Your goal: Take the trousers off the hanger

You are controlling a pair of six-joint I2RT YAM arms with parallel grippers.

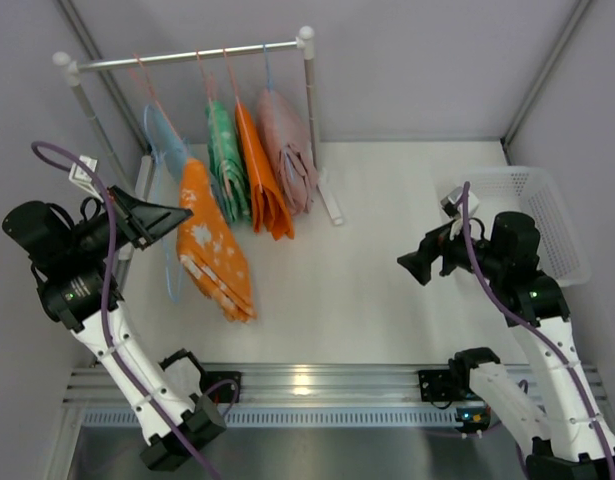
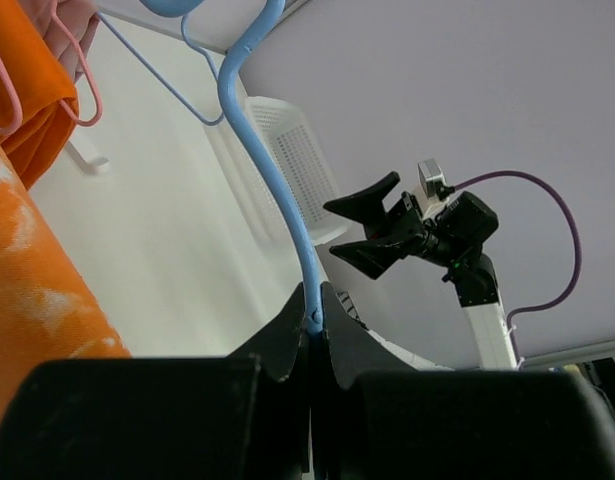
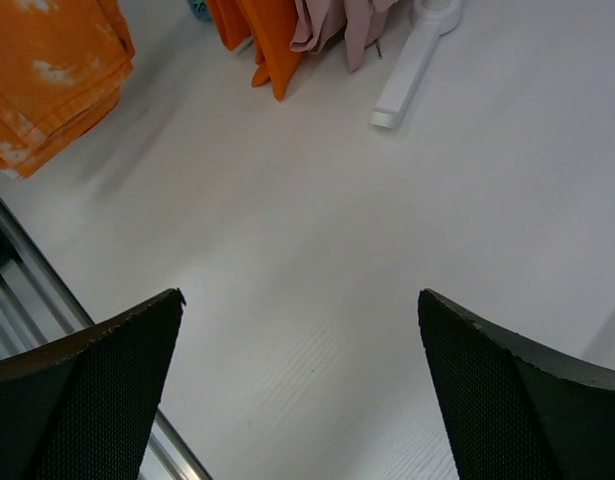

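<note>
Trousers (image 1: 215, 250) on hanger (image 2: 275, 210), left pincer (image 2: 314, 305) clamping hanger

White arms (image 1: 109, 345), blk jaws, purple cables (image 2: 573, 245)

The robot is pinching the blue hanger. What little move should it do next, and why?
Probably bring the right gripper across to grab the orange trousers. The left gripper is shut on the blue hanger, the trousers seem to hang from it, and the right gripper is open, holding nothing.
</note>
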